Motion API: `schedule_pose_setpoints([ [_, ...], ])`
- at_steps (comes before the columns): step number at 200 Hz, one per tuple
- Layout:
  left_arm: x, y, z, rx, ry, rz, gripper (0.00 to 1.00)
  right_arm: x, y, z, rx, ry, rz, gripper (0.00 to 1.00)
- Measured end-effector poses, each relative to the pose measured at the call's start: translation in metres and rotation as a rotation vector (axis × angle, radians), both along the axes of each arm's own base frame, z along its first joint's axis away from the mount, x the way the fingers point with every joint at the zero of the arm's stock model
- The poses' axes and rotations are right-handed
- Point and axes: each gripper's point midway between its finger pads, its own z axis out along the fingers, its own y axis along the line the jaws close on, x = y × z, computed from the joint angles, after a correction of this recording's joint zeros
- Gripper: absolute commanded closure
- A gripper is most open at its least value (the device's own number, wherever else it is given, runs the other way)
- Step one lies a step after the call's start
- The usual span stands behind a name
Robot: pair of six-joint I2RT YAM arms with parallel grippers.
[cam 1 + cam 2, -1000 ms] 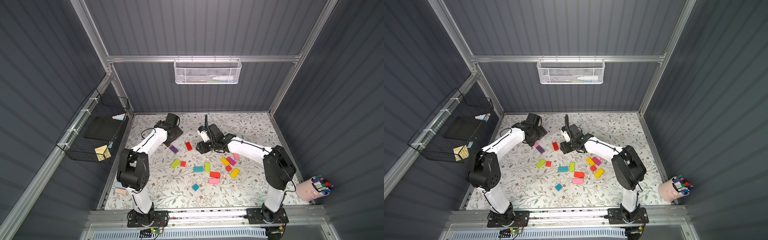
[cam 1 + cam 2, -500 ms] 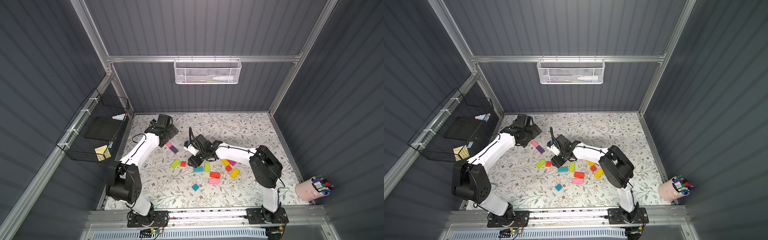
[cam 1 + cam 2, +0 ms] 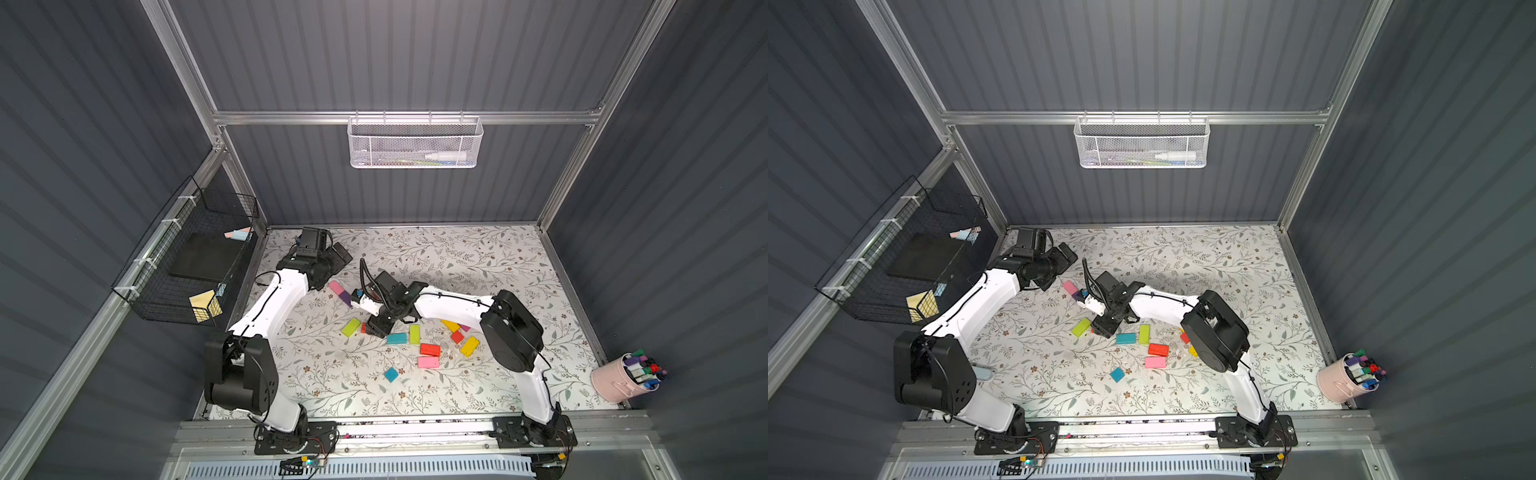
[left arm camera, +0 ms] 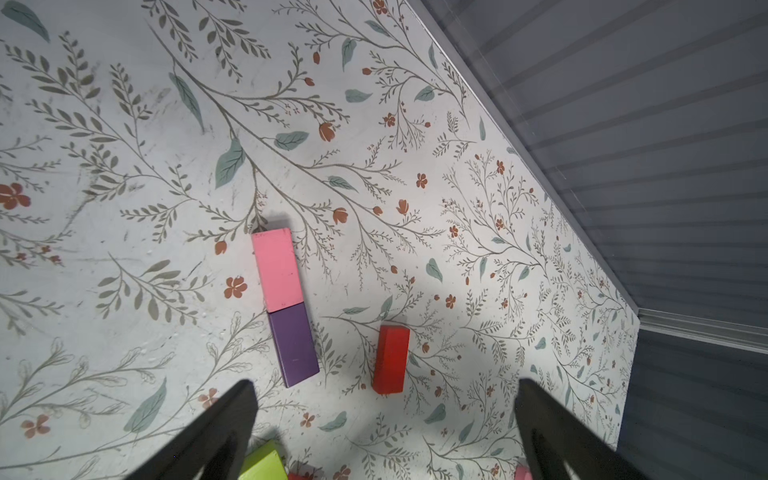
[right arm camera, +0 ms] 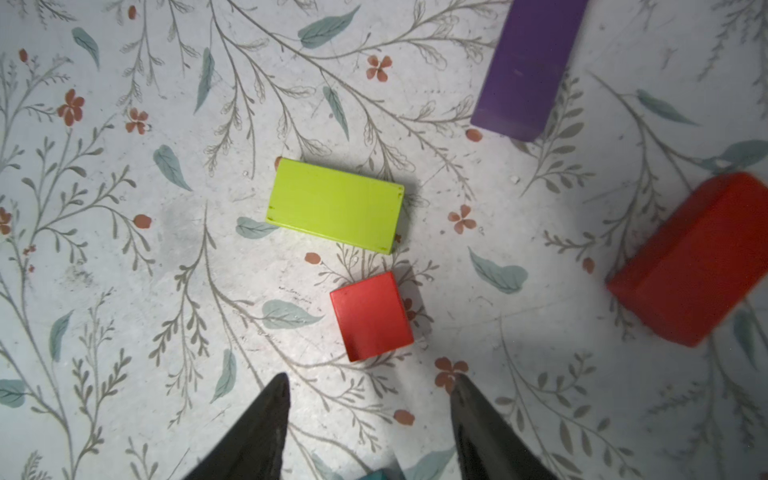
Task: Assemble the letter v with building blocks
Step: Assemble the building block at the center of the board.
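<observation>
A pink block (image 4: 276,270) and a purple block (image 4: 293,345) lie end to end in a line; both top views show them (image 3: 335,286) (image 3: 345,297). My left gripper (image 4: 384,382) hangs wide open and empty above the mat, back left of them (image 3: 340,253). A red brick (image 4: 390,359) lies beside the purple one. My right gripper (image 5: 370,378) is open just short of a small red cube (image 5: 372,316), with a lime block (image 5: 334,205) beyond it. In a top view the right gripper (image 3: 376,328) hides most of the cube. Several more blocks lie scattered to its right, among them teal (image 3: 397,338), red (image 3: 429,349) and yellow (image 3: 469,346).
A black wire basket (image 3: 187,249) hangs on the left wall and a white mesh basket (image 3: 415,141) on the back wall. A pink cup of markers (image 3: 615,378) stands at the front right. A pale blue case (image 3: 984,374) lies by the left arm's base.
My left gripper has drawn back from the pink and purple blocks towards the back left and opened wider. My right gripper swung forward and left to the small red cube, its jaws narrowing slightly.
</observation>
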Motion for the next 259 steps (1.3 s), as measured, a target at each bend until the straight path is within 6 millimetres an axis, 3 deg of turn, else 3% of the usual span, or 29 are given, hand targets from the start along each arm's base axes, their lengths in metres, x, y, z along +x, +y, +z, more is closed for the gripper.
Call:
schedule_pose_setpoints([
  [127,-0.001,0.001,-0.015,-0.028,0.02,-0.01,0.01,-0.007,0.011,-0.026,-0.077,0.0,0.072,0.47],
  [165,-0.002,0.003,-0.019,-0.028,0.022,-0.004,0.01,-0.001,0.016,-0.028,-0.076,-0.021,0.07,0.56],
  [195,-0.004,0.005,-0.025,-0.026,0.035,-0.002,0.0,0.004,0.016,-0.029,-0.082,-0.048,0.07,0.73],
  [218,-0.004,0.005,-0.027,-0.026,0.034,0.0,0.0,0.007,0.015,-0.029,-0.092,-0.07,0.064,0.8],
  [259,-0.002,0.004,-0.029,-0.03,0.029,-0.009,0.01,0.014,0.009,-0.027,-0.107,-0.112,0.037,0.79],
])
